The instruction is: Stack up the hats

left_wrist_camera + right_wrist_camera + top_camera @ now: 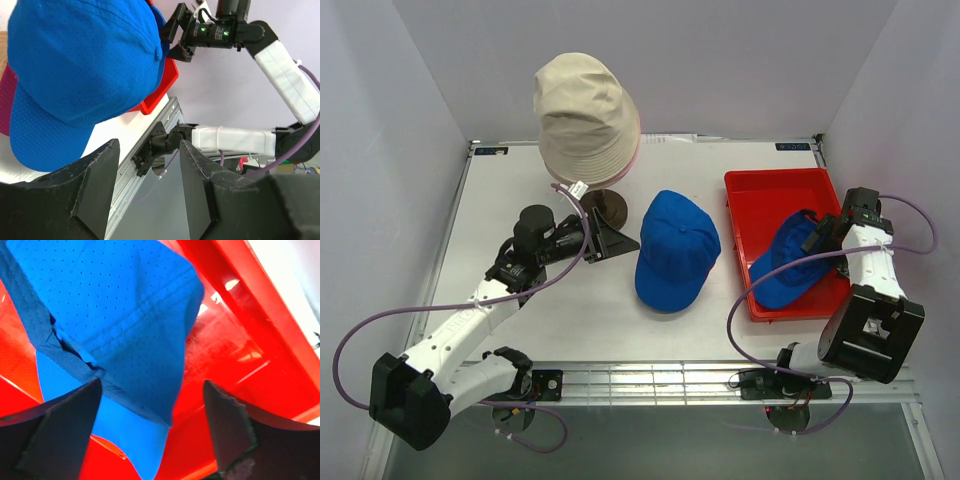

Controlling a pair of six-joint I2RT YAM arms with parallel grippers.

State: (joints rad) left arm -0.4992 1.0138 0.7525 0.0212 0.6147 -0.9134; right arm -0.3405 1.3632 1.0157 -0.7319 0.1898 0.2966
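Hovering over the blue cap (785,270) in the red tray (775,178), right gripper (152,385) stood wide apart, prob. to grab it; left gripper (150,147) apart too, holding nothing.

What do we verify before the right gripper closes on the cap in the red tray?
1. Right gripper open: ok.
2. Blue cap in the tray lies between its fingers: ok.
3. Fingers clear of the red tray floor: cannot tell.
4. Left gripper open, empty: ok.
5. Second blue cap on the table, clear of both arms: ok.
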